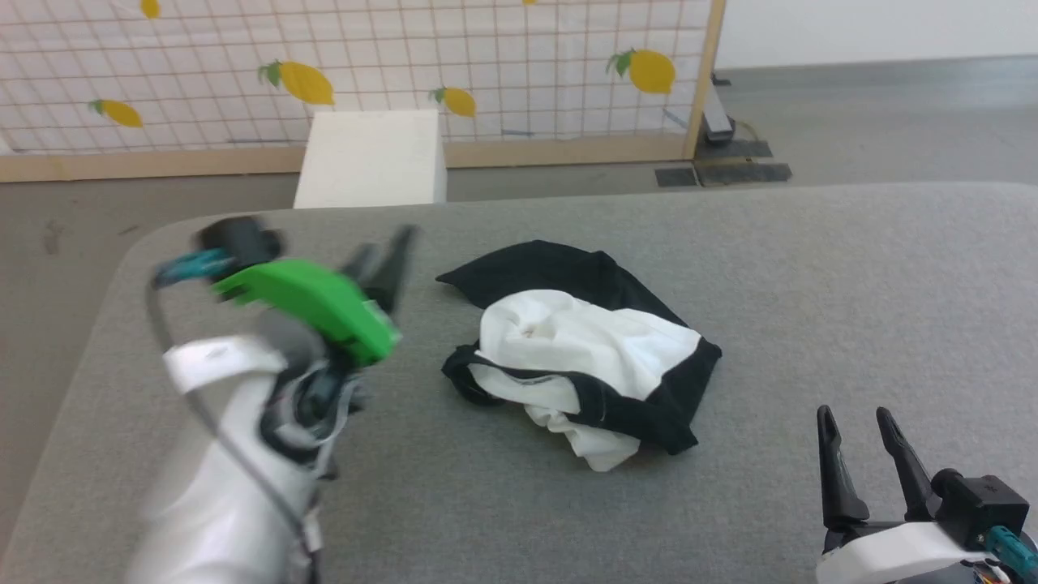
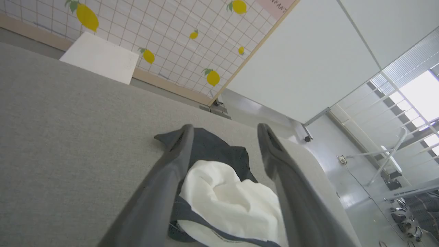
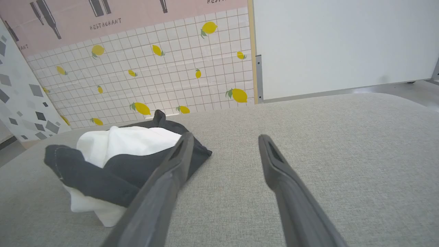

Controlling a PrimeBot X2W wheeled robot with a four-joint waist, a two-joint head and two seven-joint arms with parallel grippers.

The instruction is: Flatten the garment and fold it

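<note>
Garment [image 1: 580, 349]: black-and-white T-shirt, crumpled in a loose heap, white panel bunched uppermost, lying mid grey counter [image 1: 811, 276].

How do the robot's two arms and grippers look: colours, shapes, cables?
The left gripper and the right gripper each have two long, dark, tapering fingers. The left wrist carries a bright green cover, a teal connector and a grey cable along its white forearm. The right wrist has a white shell, a black block and a teal plug.
</note>
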